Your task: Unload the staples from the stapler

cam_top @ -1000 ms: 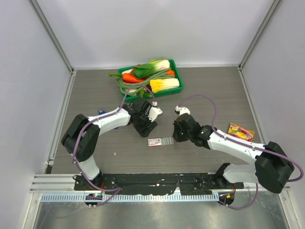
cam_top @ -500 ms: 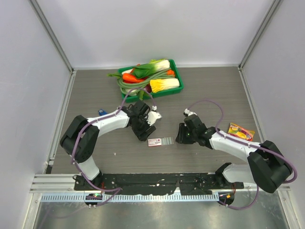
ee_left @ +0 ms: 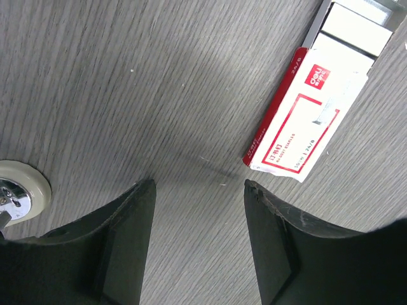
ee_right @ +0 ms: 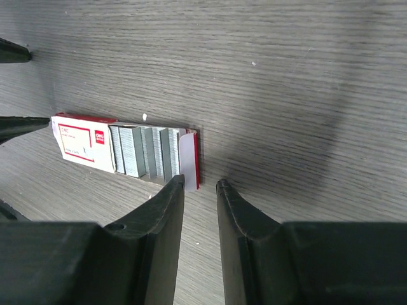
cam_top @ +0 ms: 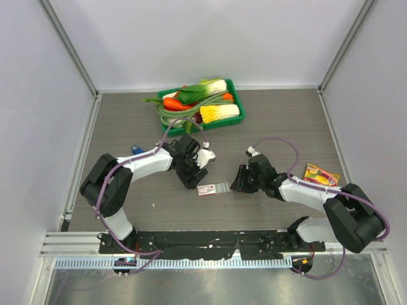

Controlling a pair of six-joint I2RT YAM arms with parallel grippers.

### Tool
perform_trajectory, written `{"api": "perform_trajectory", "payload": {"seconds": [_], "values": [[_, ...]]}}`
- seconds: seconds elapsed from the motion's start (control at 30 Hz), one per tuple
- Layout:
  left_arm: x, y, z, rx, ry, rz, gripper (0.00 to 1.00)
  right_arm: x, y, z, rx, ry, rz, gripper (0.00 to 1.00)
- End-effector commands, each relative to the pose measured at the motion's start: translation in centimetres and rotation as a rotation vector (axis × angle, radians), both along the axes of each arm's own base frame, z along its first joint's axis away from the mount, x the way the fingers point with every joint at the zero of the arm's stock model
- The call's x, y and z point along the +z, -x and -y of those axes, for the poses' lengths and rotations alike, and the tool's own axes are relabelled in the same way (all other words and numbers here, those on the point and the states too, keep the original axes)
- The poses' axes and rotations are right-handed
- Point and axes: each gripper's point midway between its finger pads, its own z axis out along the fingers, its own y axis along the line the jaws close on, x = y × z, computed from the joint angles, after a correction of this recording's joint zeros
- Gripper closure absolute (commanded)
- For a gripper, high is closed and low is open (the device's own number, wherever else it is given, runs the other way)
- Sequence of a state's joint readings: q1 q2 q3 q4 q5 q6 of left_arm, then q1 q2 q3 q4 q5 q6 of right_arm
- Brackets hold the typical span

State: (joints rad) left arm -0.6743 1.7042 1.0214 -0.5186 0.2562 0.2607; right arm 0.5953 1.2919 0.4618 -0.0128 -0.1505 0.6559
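Staples (ee_right: 143, 152): grey strips are being shown packed side by side in the slid-out tray of the staple box (ee_right: 79, 140). They are lying just ahead of the right claw (ee_right: 200, 183), a little to its left-hand finger's side.
Room around staples: bare wood-grain table (ee_right: 305, 95) is being left open ahead of the right claw and out to its right-hand side. The same bare surface is lying under and between the left claw's (ee_left: 197, 184) fingers.
Long axis: box and tray are lying flat, their length running crosswise to the right claw's fingers. The tray end with its white flap is being pointed at the right claw's tips. The red-and-white sleeve end is being pointed toward the left claw.
Right claw: the jaws are being held slightly apart with nothing between them, the tips just short of the flap. Whether the left-hand finger is touching the tray cannot be told.
Left claw: the jaws are being held wide apart and empty, low over the table. The box is lying ahead of them, off to the right-hand finger's side and apart from it.
Beside left claw: a round white-rimmed, shiny part (ee_left: 16, 190) is being seen by the left-hand finger. What it is cannot be told.
Edges: a green tray (cam_top: 239, 105) of vegetables is sitting well beyond the left claw, by the far wall. A yellow packet (cam_top: 321, 175) is lying well behind the right claw, toward the right wall.
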Motion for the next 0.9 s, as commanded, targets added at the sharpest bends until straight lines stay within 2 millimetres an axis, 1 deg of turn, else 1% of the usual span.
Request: {"api": "perform_trajectory", "payload": {"seconds": [0.0,0.2,0.37,0.5,0.57,0.7,0.87], "values": [[0.2,0.3,0.7,-0.002,0.037,0.002,0.38,0.2,-0.7,-0.4,-0.017,-0.045,0.016,0.69],[0.1,0.4,0.7,-0.003,0.035,0.000,0.39,1.2,-0.9,-0.3,-0.018,-0.087,0.036,0.69],[0.1,0.4,0.8,-0.001,0.038,-0.002,0.39,2.0,-1.3,0.3,-0.034,-0.117,0.047,0.70],[0.2,0.4,0.7,-0.008,0.037,0.004,0.39,1.9,-1.6,0.7,-0.046,-0.125,0.041,0.70],[0.2,0.5,0.8,-0.009,0.038,0.000,0.39,1.4,-1.5,0.8,-0.049,-0.116,0.025,0.70],[0.3,0.6,0.9,-0.015,0.042,0.000,0.39,0.8,-1.4,0.5,-0.043,-0.132,0.012,0.70],[0.2,1.1,0.7,-0.029,0.040,-0.009,0.39,1.0,-1.5,-0.2,-0.039,-0.172,0.009,0.70]]}}
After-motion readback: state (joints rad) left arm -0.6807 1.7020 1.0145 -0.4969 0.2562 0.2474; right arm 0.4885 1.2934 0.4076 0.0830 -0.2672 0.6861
